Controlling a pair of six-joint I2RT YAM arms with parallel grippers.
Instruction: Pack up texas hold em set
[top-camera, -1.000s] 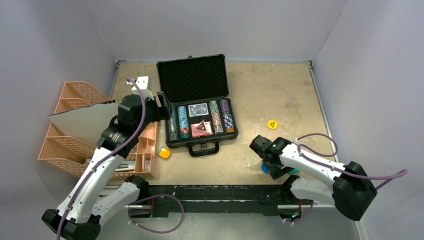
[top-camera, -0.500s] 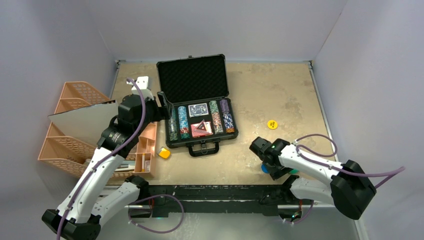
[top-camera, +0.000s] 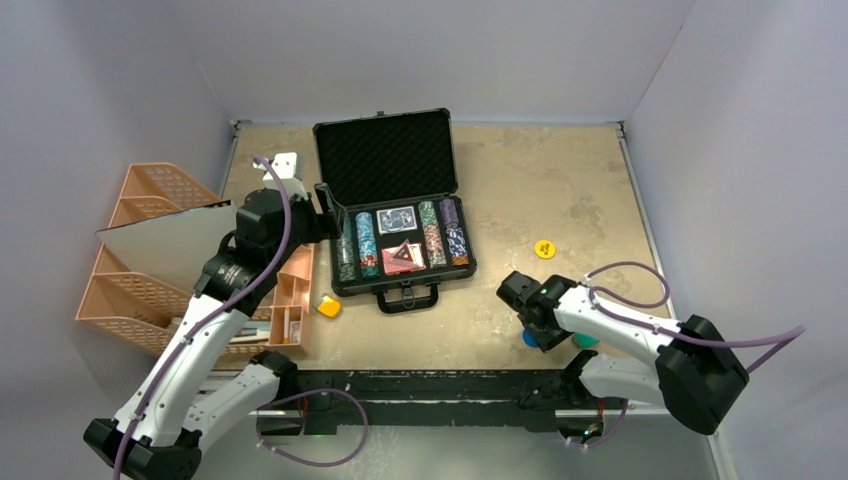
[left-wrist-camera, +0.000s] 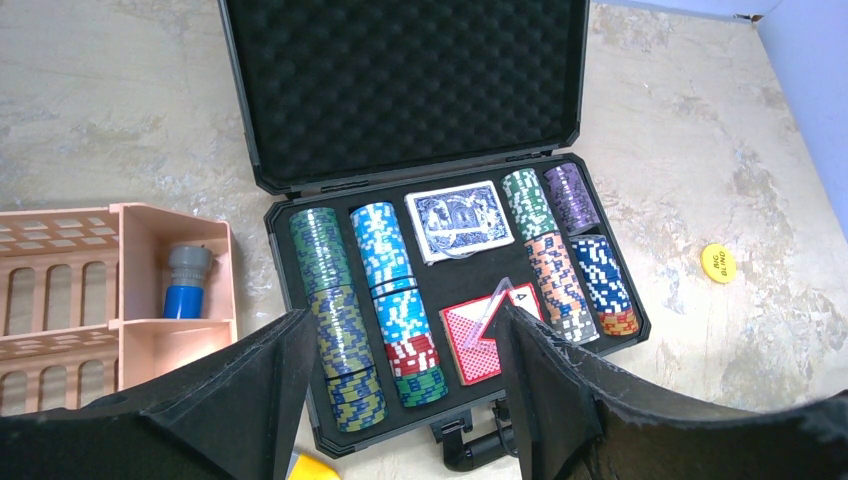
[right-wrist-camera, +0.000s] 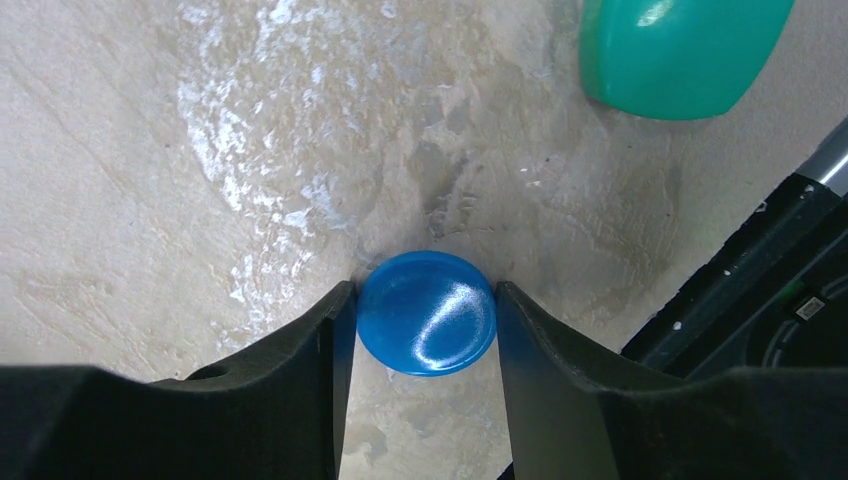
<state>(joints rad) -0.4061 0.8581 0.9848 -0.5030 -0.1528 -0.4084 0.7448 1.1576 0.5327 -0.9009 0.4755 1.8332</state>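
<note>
The black briefcase (top-camera: 385, 160) lies open mid-table, with chip stacks (left-wrist-camera: 345, 320), a blue deck (left-wrist-camera: 458, 218) and a red deck (left-wrist-camera: 480, 335) in its foam tray. My left gripper (left-wrist-camera: 400, 320) hangs open above the tray's far side, at the case's left edge (top-camera: 325, 215), holding nothing. At the near right edge of the table my right gripper (right-wrist-camera: 425, 300) has both fingers pressed against the sides of a blue button (right-wrist-camera: 427, 312), which lies flat on the table (top-camera: 529, 338). A yellow button (top-camera: 544, 249) lies right of the case.
A green block (right-wrist-camera: 680, 50) sits just right of the blue button. A yellow block (top-camera: 328, 306) lies near the case's front left corner. An orange organiser (top-camera: 150, 290) stands at the left, a grey and blue item (left-wrist-camera: 185, 285) in one cell. The table's black front rail (right-wrist-camera: 760, 300) is close.
My right gripper's fingers have closed in until they touch the blue button, and the arm has shifted slightly. The left arm has not moved.
</note>
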